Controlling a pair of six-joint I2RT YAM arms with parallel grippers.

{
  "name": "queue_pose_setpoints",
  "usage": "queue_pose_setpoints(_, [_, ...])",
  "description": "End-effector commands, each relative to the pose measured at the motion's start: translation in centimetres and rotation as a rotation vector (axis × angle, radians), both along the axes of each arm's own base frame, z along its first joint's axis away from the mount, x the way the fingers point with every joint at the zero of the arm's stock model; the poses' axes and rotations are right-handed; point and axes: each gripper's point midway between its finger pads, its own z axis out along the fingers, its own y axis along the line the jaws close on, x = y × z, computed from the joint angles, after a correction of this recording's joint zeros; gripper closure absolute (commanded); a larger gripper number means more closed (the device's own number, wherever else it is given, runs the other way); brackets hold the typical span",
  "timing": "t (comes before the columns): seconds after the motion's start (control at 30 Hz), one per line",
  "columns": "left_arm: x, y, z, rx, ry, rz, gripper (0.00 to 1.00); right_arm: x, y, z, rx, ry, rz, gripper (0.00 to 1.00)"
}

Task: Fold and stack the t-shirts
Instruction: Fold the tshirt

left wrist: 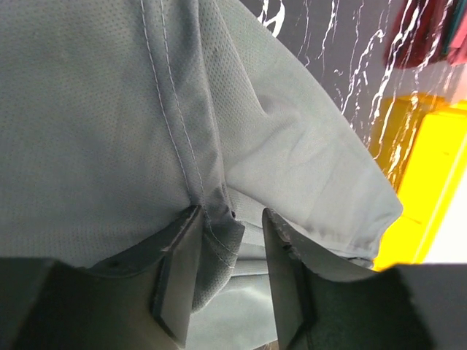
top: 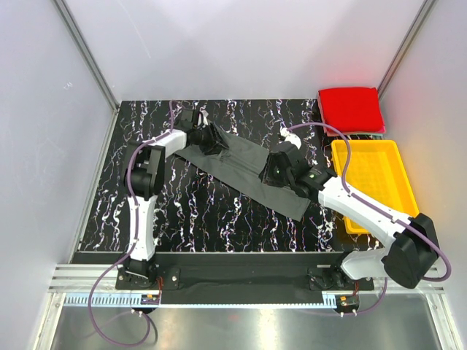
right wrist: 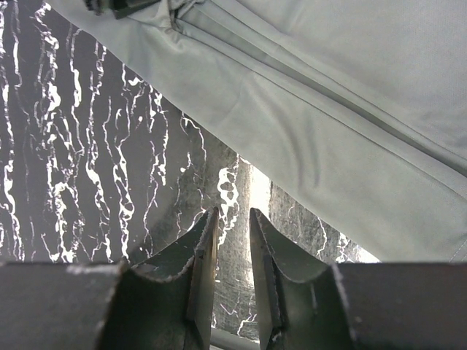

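A dark grey t-shirt (top: 241,164) lies as a long folded strip, slanting across the black marbled table (top: 182,211). My left gripper (top: 214,138) is at its left half. In the left wrist view the jaws of the left gripper (left wrist: 232,213) stand apart, and a stitched fold of the grey t-shirt (left wrist: 87,109) hangs between them against the left finger. My right gripper (top: 276,169) hovers by the strip's right half. Its jaws (right wrist: 233,211) are narrowly open over bare table, and the grey t-shirt's edge (right wrist: 350,109) lies just beyond. A red t-shirt (top: 352,108), folded square, sits at the back right.
A yellow plastic tray (top: 372,182) stands along the table's right side, partly beneath my right arm, and shows in the left wrist view as the yellow tray (left wrist: 430,160). White walls close in the table on three sides.
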Motion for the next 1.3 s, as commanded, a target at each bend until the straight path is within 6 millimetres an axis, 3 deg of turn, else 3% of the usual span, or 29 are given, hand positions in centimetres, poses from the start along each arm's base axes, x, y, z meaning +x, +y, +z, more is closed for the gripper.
queue_pose_setpoints(0.0, [0.9,0.5,5.5,0.035,-0.139,0.001,0.54,0.5,-0.1,-0.3,-0.015,-0.007,-0.015,0.69])
queue_pose_setpoints(0.2, [-0.1,-0.2,8.1,0.021,-0.169,-0.037,0.53,0.3,0.2,-0.1,-0.003,-0.006,-0.006,0.69])
queue_pose_setpoints(0.37, [-1.8,1.6,9.5,0.171,-0.195,-0.004,0.51,0.3,-0.4,-0.3,-0.026,-0.013,-0.017,0.68])
queue_pose_setpoints(0.5, [-3.6,2.9,8.9,0.243,-0.176,0.005,0.5,0.5,-0.7,-0.2,-0.042,-0.023,-0.019,0.68])
queue_pose_setpoints(0.6, [-4.5,4.1,6.8,0.301,-0.136,0.031,0.53,0.5,-0.5,0.1,-0.028,-0.027,-0.011,0.68])
queue_pose_setpoints(0.7, [-4.4,5.4,4.7,0.361,-0.09,0.06,0.66,0.4,-0.4,0.6,-0.017,-0.034,-0.008,0.68])
queue_pose_setpoints(0.77, [-3.8,7.1,3.1,0.403,-0.047,0.105,0.79,0.2,-0.5,0.7,-0.02,-0.035,-0.004,0.67])
queue_pose_setpoints(0.9, [-2.7,9.7,1.0,0.444,0.006,0.178,0.89,0.1,-1.1,1.1,-0.028,-0.049,-0.016,0.67])
queue_pose_setpoints(0.93, [-1.9,10.3,1.1,0.457,0.0,0.199,0.89,0.1,-1.2,1.2,-0.031,-0.051,-0.018,0.67])
queue_pose_setpoints(1.0, [-1.6,11.2,-0.6,0.496,0.047,0.199,0.9,0.2,-1.3,1.5,-0.029,-0.059,-0.023,0.67])
queue_pose_setpoints(1.07, [-0.1,11.8,-1.7,0.531,0.059,0.199,0.9,0.2,-1.3,1.9,-0.028,-0.07,-0.027,0.67])
queue_pose_setpoints(1.1, [1.3,12.2,-1.0,0.532,0.045,0.209,0.9,0.3,-1.4,2.0,-0.024,-0.072,-0.032,0.67])
queue_pose_setpoints(1.13, [1.7,12.4,-2.6,0.539,0.071,0.194,0.89,0.4,-1.4,2.3,-0.021,-0.079,-0.038,0.66])
queue_pose_setpoints(1.17, [2.4,12.6,-2.9,0.535,0.073,0.192,0.89,0.5,-1.4,2.4,-0.019,-0.078,-0.044,0.67])
queue_pose_setpoints(1.2, [4.5,12.9,-1.5,0.521,0.034,0.206,0.88,0.5,-1.4,2.5,-0.016,-0.079,-0.045,0.67])
queue_pose_setpoints(1.23, [5.1,12.7,-3.2,0.511,0.049,0.178,0.86,0.6,-1.4,2.7,-0.017,-0.084,-0.048,0.66])
queue_pose_setpoints(1.27, [6.0,12.7,-3.1,0.493,0.035,0.172,0.86,0.6,-1.4,2.7,-0.023,-0.086,-0.043,0.66])
